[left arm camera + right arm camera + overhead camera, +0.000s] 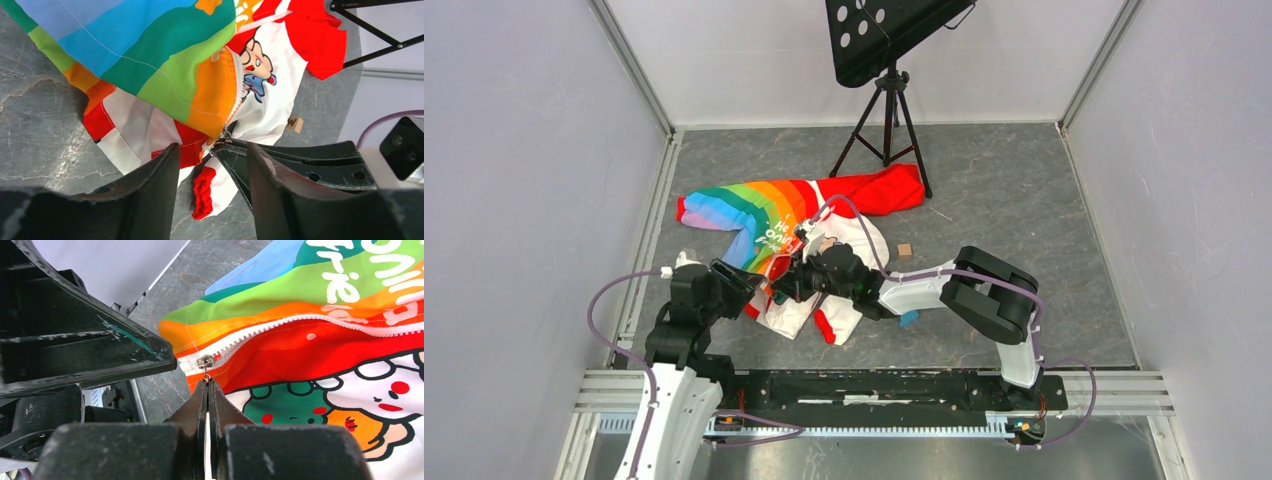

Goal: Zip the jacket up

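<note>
Jacket point(854, 240) lies rumpled in the middle of the bench point(1004, 190), and we judge the main risk to be that the whole garment drags along instead of zipping. The left gripper point(211, 149) stands wide with nothing clamped between its fingers point(160, 170), so the hem has no anchor. A tug on the slider point(205, 361) would then move loose cloth rather than close the teeth point(280, 322).

We see a second risk in the grasp itself. The right gripper point(207, 382) is pinched tight on the zipper pull point(205, 371) with only its very tips, and a sideways or jerky pull could let that small tab slip out. The orange fabric bulges just beside the slider, so a fold could be drawn in and jam it. We cannot tell whether the two rows of teeth meet properly past the slider. The two grippers also sit very near each other, so a careless move could knock them together.

The slider sits at the jacket's near hem, directly ahead of the right gripper's tips, with the rainbow panel above the zip line and the red and white printed front below it in the right wrist view. The hem lies just beyond the left gripper's opening, not inside it.
</note>
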Controlling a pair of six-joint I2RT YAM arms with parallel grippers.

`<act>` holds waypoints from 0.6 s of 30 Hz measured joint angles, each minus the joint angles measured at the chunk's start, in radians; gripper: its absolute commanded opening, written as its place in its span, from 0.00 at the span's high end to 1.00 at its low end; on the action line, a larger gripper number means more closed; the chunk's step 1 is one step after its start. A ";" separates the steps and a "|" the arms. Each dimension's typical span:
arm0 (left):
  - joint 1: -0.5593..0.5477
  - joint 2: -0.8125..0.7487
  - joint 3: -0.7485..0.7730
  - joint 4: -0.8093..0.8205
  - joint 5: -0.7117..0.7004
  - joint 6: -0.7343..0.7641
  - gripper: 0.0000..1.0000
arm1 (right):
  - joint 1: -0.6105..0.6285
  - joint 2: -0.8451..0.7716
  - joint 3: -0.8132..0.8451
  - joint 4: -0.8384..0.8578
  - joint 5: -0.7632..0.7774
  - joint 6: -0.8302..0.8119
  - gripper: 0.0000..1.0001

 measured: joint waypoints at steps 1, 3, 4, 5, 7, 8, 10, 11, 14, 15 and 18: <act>0.000 0.003 -0.008 0.008 0.002 -0.006 0.45 | 0.000 0.000 0.000 -0.001 -0.001 0.004 1.00; 0.000 0.023 -0.016 0.023 0.005 -0.014 0.49 | 0.000 -0.001 0.000 -0.009 -0.005 0.007 1.00; 0.000 0.037 -0.016 0.035 0.006 -0.014 0.49 | -0.001 -0.001 0.000 -0.014 -0.012 0.008 1.00; 0.000 0.050 -0.016 0.050 0.007 -0.014 0.50 | -0.001 -0.001 0.000 -0.019 -0.020 0.009 1.00; 0.000 0.076 -0.016 0.075 0.009 -0.013 0.53 | -0.002 -0.001 0.000 -0.029 -0.035 0.014 1.00; 0.000 0.086 -0.016 0.083 0.010 -0.013 0.55 | -0.002 -0.001 0.000 -0.031 -0.043 0.015 1.00; 0.000 0.102 -0.016 0.104 0.010 -0.013 0.60 | -0.002 -0.001 0.001 -0.034 -0.054 0.018 1.00; 0.000 0.106 -0.016 0.115 0.011 -0.013 0.64 | -0.002 -0.001 0.002 -0.036 -0.060 0.019 1.00; 0.000 0.108 -0.016 0.134 0.014 -0.011 0.75 | -0.002 -0.001 0.003 -0.036 -0.073 0.022 1.00; 0.000 0.107 -0.016 0.137 0.016 -0.010 0.76 | -0.002 -0.001 0.003 -0.036 -0.076 0.024 1.00; 0.000 0.105 -0.016 0.138 0.019 -0.006 0.73 | -0.008 -0.001 0.006 -0.035 -0.087 0.034 1.00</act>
